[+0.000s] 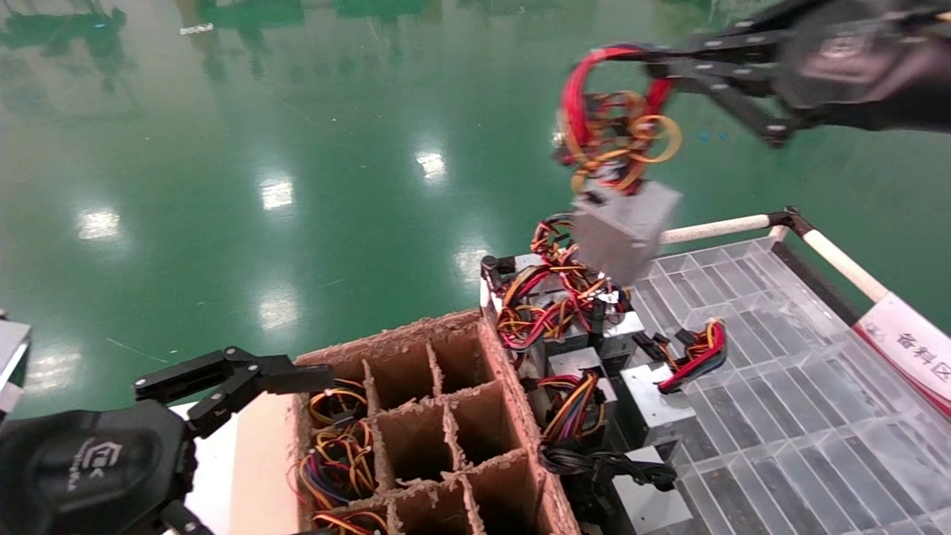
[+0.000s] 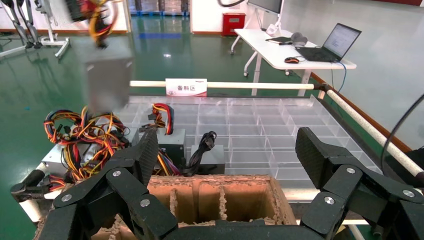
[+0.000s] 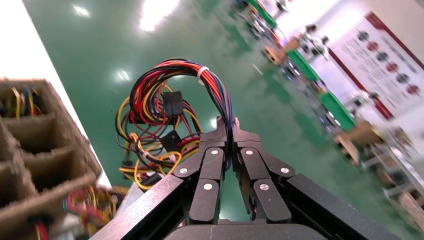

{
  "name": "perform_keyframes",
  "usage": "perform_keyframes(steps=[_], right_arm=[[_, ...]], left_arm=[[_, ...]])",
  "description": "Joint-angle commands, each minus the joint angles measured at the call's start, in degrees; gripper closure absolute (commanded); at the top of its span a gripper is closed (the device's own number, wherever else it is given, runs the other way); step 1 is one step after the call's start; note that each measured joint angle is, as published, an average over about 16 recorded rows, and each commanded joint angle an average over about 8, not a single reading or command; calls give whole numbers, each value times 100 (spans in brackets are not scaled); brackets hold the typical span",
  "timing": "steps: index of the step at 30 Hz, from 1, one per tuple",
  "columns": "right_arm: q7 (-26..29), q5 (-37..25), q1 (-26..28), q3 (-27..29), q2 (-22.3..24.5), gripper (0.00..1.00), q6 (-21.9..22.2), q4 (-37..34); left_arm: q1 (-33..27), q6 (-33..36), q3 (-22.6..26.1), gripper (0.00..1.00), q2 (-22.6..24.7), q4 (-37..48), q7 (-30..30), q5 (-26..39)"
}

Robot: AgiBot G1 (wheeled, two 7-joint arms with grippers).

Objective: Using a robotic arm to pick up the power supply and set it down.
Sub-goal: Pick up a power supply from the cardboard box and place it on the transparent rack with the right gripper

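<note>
The power supply (image 1: 622, 232), a plain grey metal box, hangs tilted in the air over the far edge of the rack. Its coiled, mostly red wire bundle (image 1: 611, 122) rises from it to my right gripper (image 1: 657, 65), which is shut on the wires at the upper right. In the right wrist view the right gripper (image 3: 231, 125) pinches the top loop of the wire bundle (image 3: 165, 102), and the box is hidden below. In the left wrist view the box (image 2: 107, 75) shows hanging at far left. My left gripper (image 2: 227, 150) stands open and empty at the lower left, over the cardboard box.
A cardboard box with dividers (image 1: 513, 405) sits in front, with wires in its left cells. Beside it several other grey supplies with wire bundles (image 1: 565, 312) crowd the rack's left side. A clear plastic grid tray (image 1: 780, 386) spreads to the right, edged by a white rail (image 1: 713, 229).
</note>
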Motion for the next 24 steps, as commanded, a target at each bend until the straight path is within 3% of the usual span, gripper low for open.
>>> perform_keyframes(steps=[1,12,24], right_arm=[[143,-23,14,28,362,100,31,236],[373,67,-104,49,1655,100,-498,493],[938,260,-218,-55,2529,100,-1270,737]], left_arm=[[0,0,0,0,0,0,0,0],[0,0,0,0,0,0,0,0],[0,0,1,0,0,0,0,0]])
